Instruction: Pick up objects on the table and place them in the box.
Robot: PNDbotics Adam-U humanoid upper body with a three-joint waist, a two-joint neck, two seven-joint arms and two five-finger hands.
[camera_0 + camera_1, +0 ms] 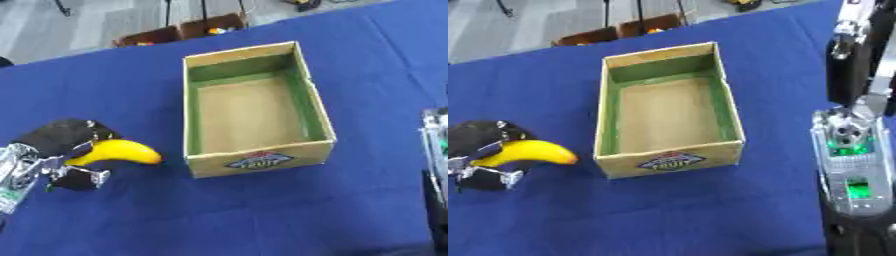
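A yellow banana (118, 151) lies at the left of the blue table, its tip pointing toward the box. My left hand (63, 137) has its black fingers curled round the banana's rear end, the thumb (79, 178) beneath it. The open cardboard box (254, 159) with green inner walls stands in the middle, empty, a short gap to the right of the banana. My right arm (850, 150) rises along the right edge; its hand shows in the right eye view.
The blue cloth-covered table (262, 215) extends all round the box. Brown boxes (179, 32) with small items stand on the floor beyond the far table edge.
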